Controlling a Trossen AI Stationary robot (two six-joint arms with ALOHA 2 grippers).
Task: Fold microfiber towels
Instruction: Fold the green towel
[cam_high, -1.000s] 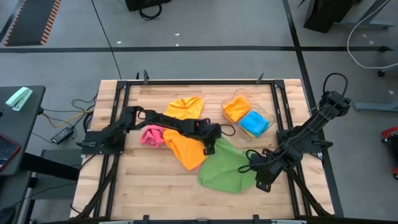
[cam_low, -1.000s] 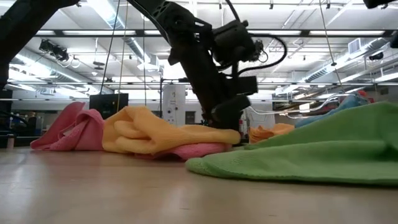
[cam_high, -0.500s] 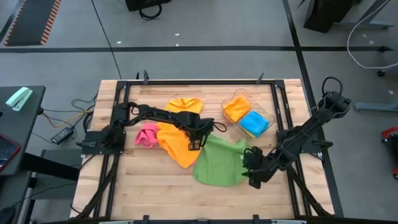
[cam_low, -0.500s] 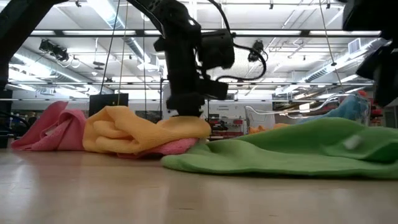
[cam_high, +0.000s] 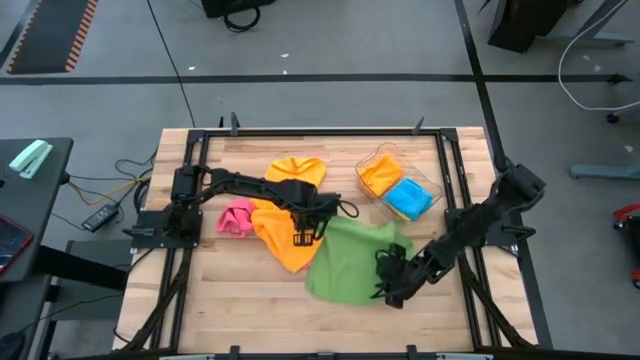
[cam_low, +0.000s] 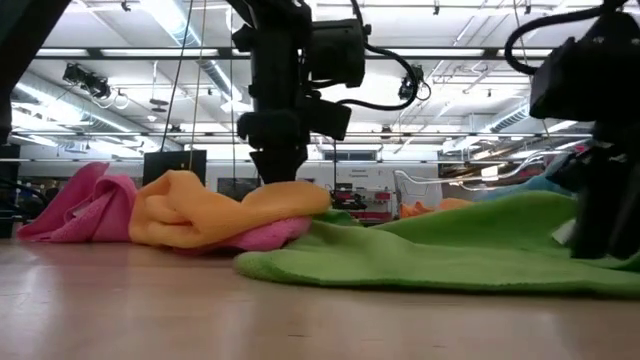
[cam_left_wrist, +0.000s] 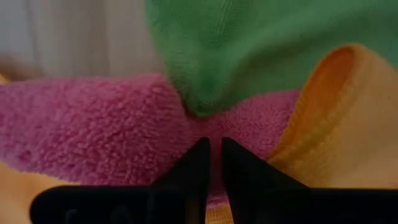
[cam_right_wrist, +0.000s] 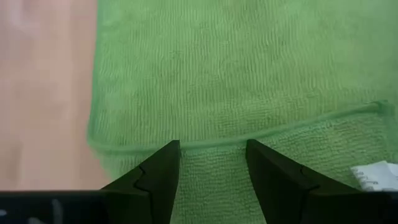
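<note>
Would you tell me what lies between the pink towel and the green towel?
In the high view, the orange towel lies between the pink towel and green towel.

floor: grey concrete (cam_high: 330, 95), black floor tape | desk: wooden (cam_high: 240, 300) | ceiling: strip lights (cam_low: 160, 20), exposed beams

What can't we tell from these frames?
- Pink towel: high view, mostly covered by the orange towel.
- Left gripper: left wrist view, no grip on anything visible.
- Green towel: its right edge is hidden under the right gripper.
</note>
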